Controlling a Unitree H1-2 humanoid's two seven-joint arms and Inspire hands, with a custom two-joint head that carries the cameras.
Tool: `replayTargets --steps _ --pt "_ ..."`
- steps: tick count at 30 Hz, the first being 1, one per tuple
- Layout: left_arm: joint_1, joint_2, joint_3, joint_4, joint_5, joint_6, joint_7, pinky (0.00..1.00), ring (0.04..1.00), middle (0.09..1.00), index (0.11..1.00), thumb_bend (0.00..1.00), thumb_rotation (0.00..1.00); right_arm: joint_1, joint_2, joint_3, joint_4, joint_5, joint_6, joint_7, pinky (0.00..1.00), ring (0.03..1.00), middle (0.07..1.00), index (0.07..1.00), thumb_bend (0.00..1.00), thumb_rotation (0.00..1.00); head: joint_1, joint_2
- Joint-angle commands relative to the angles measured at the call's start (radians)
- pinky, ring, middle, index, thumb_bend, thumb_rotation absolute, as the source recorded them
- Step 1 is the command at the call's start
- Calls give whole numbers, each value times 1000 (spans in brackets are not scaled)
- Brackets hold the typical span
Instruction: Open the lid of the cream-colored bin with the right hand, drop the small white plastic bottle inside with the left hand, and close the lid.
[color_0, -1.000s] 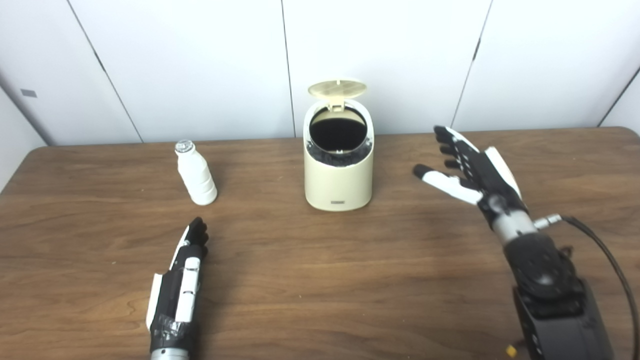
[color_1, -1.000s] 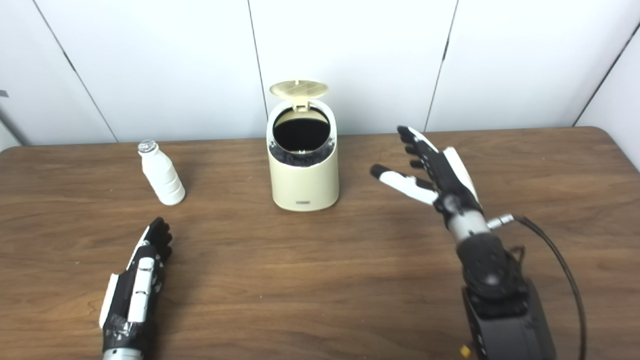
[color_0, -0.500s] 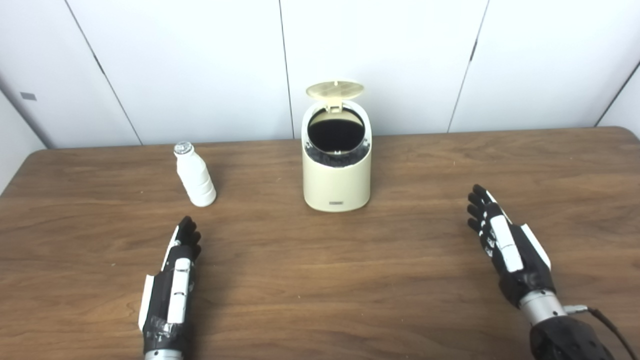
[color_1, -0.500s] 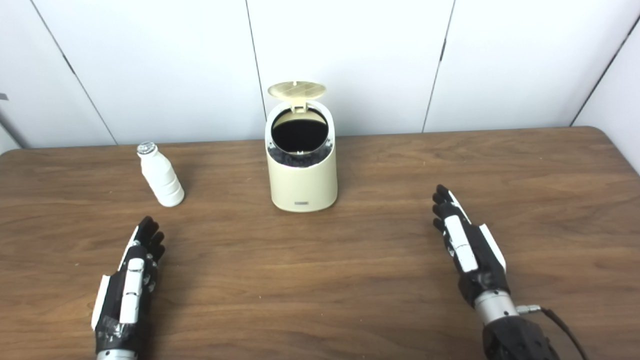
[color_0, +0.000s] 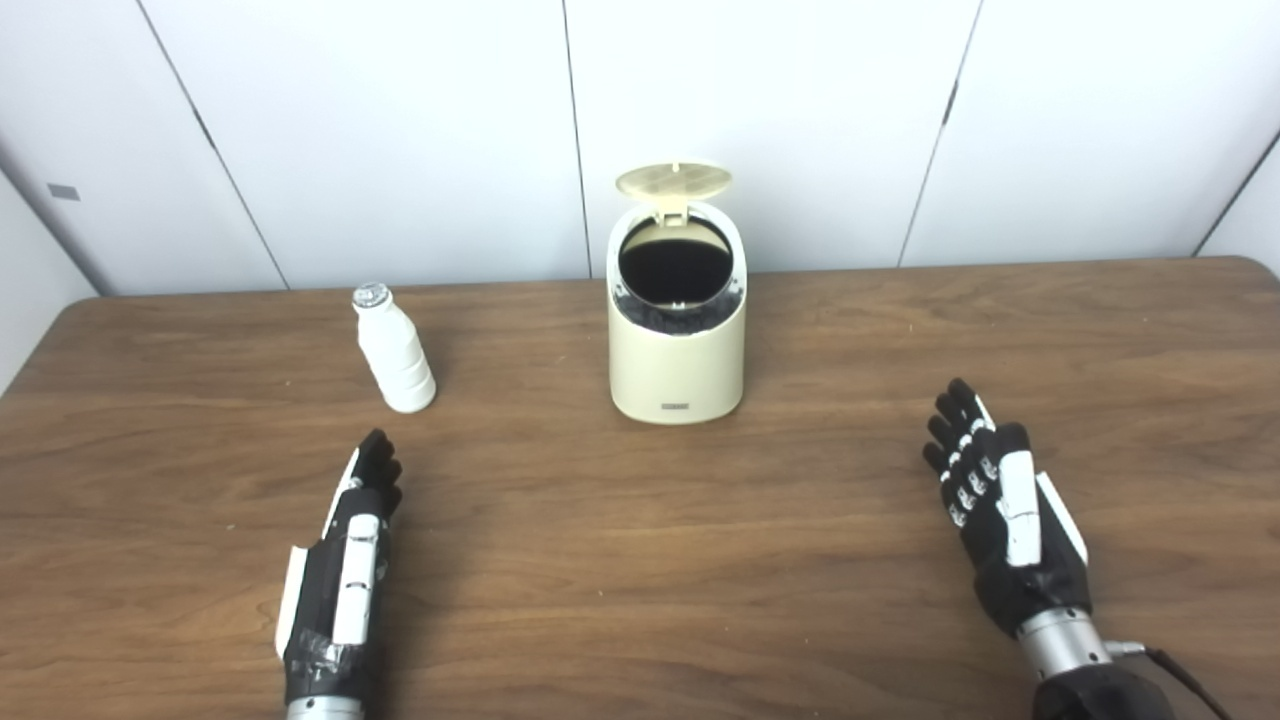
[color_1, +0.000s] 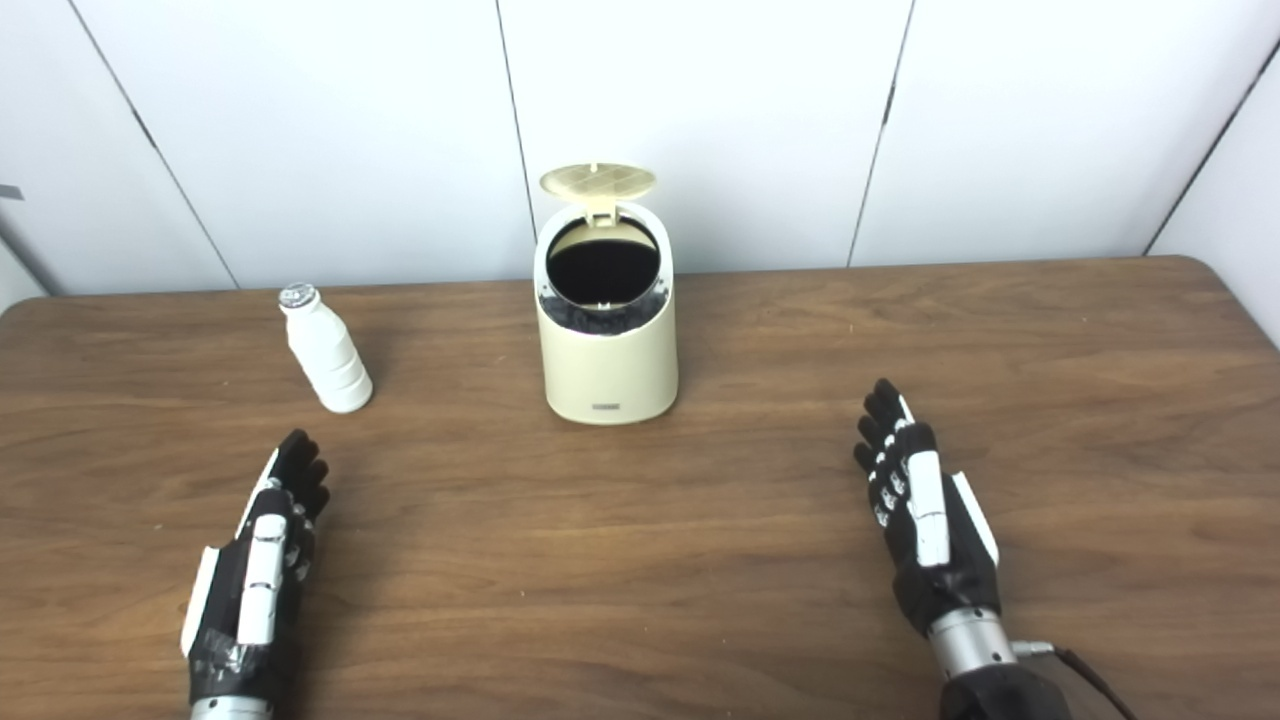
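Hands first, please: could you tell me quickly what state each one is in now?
Left hand: open, holding nothing.
Right hand: open, holding nothing.

You have bare table (color_0: 640, 560) between your left hand (color_0: 345, 560) and the white bottle (color_0: 394, 350), with nothing in the way. The bin (color_0: 677, 345) stands well right of the bottle, its lid (color_0: 672, 181) raised at the back, mouth unobstructed from above.

Brown wooden table (color_0: 620, 560) with long horizontal grain streaks, rounded at its far right corner. Behind it, white wall panels (color_0: 380, 130) split by thin dark seams (some upright, others slanting outward). Small grey rectangular tag (color_0: 62, 191) on the far-left panel.
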Motion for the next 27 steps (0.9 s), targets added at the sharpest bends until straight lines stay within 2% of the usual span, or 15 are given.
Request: replayTargets --steps 1,4,10,14,17,21,27 --pt "25 10 5 13 -7 -28 -5 1000 983 983 980 358 854 -13 1 1 -6 -2 -66 -6 1000 1000 1000 995 665 1000 16 0" --pt "25 8 3 12 -4 -30 -7 1000 989 991 981 360 871 -7 -5 1 -2 -8 -81 -10 1000 1000 1000 991 669 1000 62 -6" --pt "31 -14 1 0 13 -18 13 992 967 971 966 392 809 0 -23 -14 40 -8 -139 -8 1000 1000 1000 999 660 1000 151 -26" --pt "30 -17 -3 -17 68 0 38 973 949 945 949 522 672 2 -33 -19 54 12 -156 3 1000 1000 1000 1000 642 1000 208 -39" --pt "22 0 -9 -26 131 9 53 939 937 937 946 584 585 0 -38 -14 53 12 -151 0 1000 1000 1000 1000 633 1000 242 -58" --pt "7 4 7 -47 179 26 76 937 938 941 959 657 410 -2 -39 -7 42 7 -134 -6 1000 1000 1000 997 650 1000 285 -76" --pt "-25 20 50 -93 279 77 122 916 917 923 950 753 299 -4 -40 11 13 -19 -114 -16 1000 1000 993 993 689 1000 300 -88"
